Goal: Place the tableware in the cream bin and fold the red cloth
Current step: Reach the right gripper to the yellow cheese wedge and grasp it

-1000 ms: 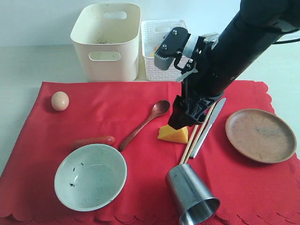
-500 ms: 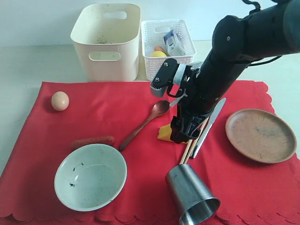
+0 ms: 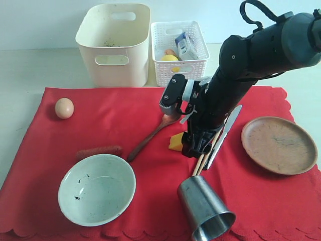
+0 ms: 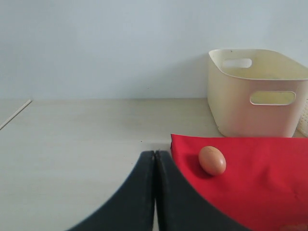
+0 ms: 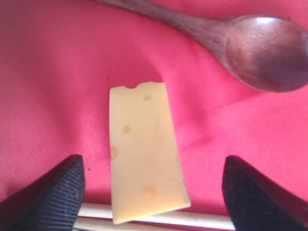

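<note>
**A:** right pincer (image 5: 154, 192) is spread wide and aimed down, a finger either side of the one yellow holed cheese wedge (image 5: 144, 163), not gripping it. Two pale wooden chopsticks (image 5: 202, 221) just beside.

**B:** on the big red scalloped cloth (image 3: 100, 125), one each: brown wooden spoon (image 3: 150, 131), metal knife (image 3: 224, 134), steel cup (image 3: 204, 206), pale green ceramic bowl (image 3: 97, 189), round brown wooden plate (image 3: 278, 144). One tall cream plastic bin (image 3: 114, 42) behind it on the desk (image 4: 72, 134). Left pincer (image 4: 155, 192) is pressed together.

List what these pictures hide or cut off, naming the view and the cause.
Exterior view: most of the cheese wedge, behind the fingers of the right gripper.
Exterior view: the far ends of the chopsticks, behind the same arm.
Right wrist view: the handle of the wooden spoon, cut by the edge.
Left wrist view: one end of the cream bin, cut by the edge.
</note>
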You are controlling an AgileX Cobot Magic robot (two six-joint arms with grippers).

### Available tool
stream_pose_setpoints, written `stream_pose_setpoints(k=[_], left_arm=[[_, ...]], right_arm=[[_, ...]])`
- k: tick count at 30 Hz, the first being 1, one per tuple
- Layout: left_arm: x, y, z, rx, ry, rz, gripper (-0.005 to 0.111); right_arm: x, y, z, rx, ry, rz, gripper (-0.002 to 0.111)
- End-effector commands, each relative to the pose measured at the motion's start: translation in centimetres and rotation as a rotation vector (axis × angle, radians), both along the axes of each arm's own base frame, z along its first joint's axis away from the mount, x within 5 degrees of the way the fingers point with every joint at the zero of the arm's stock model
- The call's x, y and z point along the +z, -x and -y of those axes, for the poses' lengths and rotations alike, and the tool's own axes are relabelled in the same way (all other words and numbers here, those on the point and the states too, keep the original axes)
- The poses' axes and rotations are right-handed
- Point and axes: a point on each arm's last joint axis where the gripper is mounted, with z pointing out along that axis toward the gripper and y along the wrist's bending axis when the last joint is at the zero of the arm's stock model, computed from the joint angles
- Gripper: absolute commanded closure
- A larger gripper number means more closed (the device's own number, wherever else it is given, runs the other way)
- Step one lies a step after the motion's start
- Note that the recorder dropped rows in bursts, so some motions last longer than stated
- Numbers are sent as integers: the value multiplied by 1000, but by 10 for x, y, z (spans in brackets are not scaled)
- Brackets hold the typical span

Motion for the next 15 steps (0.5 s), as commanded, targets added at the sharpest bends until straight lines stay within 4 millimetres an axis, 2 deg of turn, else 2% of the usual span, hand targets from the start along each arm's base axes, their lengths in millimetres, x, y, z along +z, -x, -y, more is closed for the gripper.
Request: stream_pose_setpoints(k=[1,12,15], left_arm=[[0,0,0,2,6,7,104],[0,0,0,2,6,7,104],[0,0,0,2,6,7,104]], right_arm=[[-1,1,0,15,3,10,49],[0,1,-1,9,-3,9,107],[6,1,-1,3,-16,17,108]])
